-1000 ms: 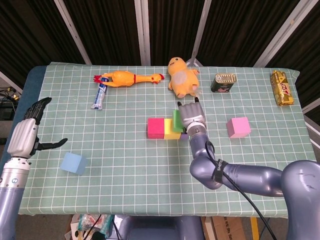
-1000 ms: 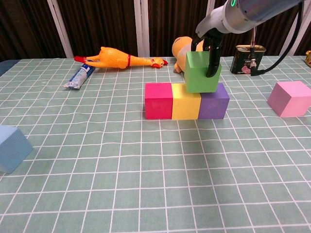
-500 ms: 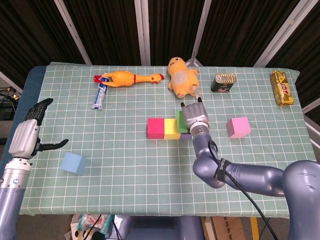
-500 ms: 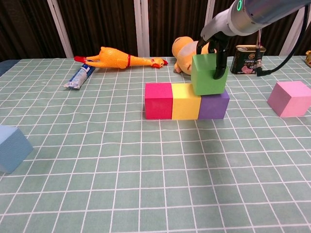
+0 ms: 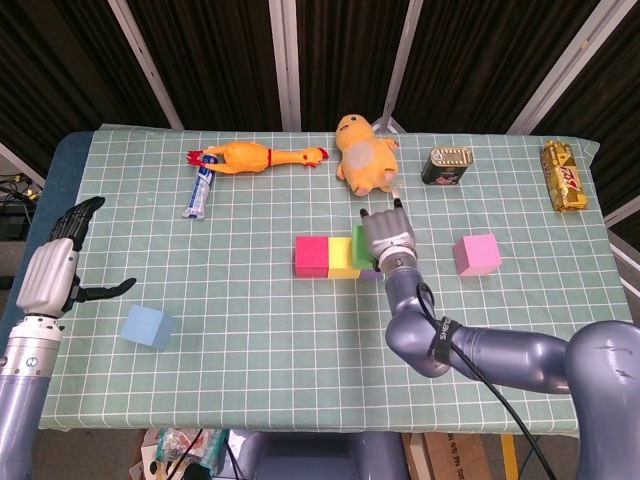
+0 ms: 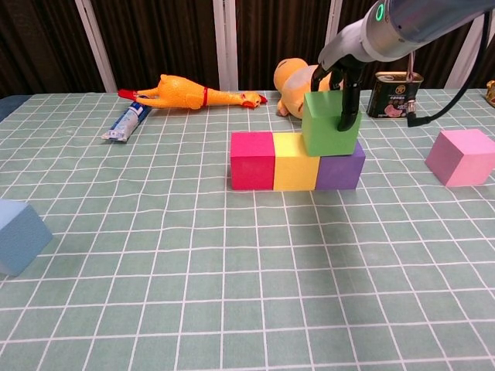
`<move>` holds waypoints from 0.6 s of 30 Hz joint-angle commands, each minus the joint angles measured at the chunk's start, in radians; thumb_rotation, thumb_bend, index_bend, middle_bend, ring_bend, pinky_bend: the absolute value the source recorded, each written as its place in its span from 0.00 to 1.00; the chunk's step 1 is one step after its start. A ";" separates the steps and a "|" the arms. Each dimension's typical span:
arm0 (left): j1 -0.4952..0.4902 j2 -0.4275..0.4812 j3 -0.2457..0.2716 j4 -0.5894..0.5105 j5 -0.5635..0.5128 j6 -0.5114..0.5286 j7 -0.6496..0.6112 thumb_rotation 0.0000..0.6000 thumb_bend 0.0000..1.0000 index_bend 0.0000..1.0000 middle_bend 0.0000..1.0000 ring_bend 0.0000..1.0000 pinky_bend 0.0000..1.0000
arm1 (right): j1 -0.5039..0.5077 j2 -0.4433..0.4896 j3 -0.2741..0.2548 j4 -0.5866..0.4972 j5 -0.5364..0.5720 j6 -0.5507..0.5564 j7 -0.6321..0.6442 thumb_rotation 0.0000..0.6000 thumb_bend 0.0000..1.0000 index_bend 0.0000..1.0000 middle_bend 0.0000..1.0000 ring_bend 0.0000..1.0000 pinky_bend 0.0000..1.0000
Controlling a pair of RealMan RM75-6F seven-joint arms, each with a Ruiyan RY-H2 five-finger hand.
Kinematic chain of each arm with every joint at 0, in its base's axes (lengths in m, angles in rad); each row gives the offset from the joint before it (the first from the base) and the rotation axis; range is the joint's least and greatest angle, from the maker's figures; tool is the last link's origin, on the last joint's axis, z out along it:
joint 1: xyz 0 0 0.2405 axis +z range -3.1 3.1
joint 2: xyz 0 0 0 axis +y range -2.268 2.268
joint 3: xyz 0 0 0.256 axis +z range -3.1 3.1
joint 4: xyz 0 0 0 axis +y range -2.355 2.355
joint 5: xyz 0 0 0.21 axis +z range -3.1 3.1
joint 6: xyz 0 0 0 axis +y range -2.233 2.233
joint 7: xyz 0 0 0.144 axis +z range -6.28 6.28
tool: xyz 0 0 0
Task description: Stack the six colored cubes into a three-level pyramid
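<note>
A magenta cube (image 6: 252, 160), a yellow cube (image 6: 295, 161) and a purple cube (image 6: 340, 170) stand in a row at mid-table. My right hand (image 5: 387, 238) holds a green cube (image 6: 329, 122) that sits on top of the row, over the yellow-purple seam and mostly on the purple one; its fingers (image 6: 346, 100) reach down over the cube's front face. A pink cube (image 6: 462, 157) lies to the right. A light blue cube (image 5: 147, 326) lies at the near left. My left hand (image 5: 55, 268) hovers open at the table's left edge, up and left of the blue cube.
At the back lie a rubber chicken (image 5: 260, 156), a toothpaste tube (image 5: 200, 190), a yellow plush duck (image 5: 366, 155), a tin can (image 5: 448, 166) and a gold snack pack (image 5: 564, 176). The table's front edge runs near the blue cube.
The green cube has moved right and slightly down in my right hand, further over the purple cube. The left hand has barely shifted.
</note>
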 commanded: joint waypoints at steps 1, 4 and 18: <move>0.000 0.001 0.001 -0.002 0.001 -0.001 0.001 1.00 0.07 0.00 0.04 0.00 0.05 | 0.001 -0.004 0.000 0.001 0.002 0.000 0.000 1.00 0.31 0.12 0.43 0.27 0.01; -0.001 0.001 0.001 -0.003 0.001 -0.001 0.003 1.00 0.07 0.00 0.04 0.00 0.05 | 0.003 -0.009 0.001 0.004 0.001 0.000 0.000 1.00 0.31 0.12 0.43 0.27 0.01; 0.000 0.003 0.000 -0.002 0.000 -0.001 -0.002 1.00 0.07 0.00 0.04 0.00 0.05 | 0.011 -0.012 0.005 0.016 0.002 0.013 -0.011 1.00 0.31 0.12 0.43 0.27 0.01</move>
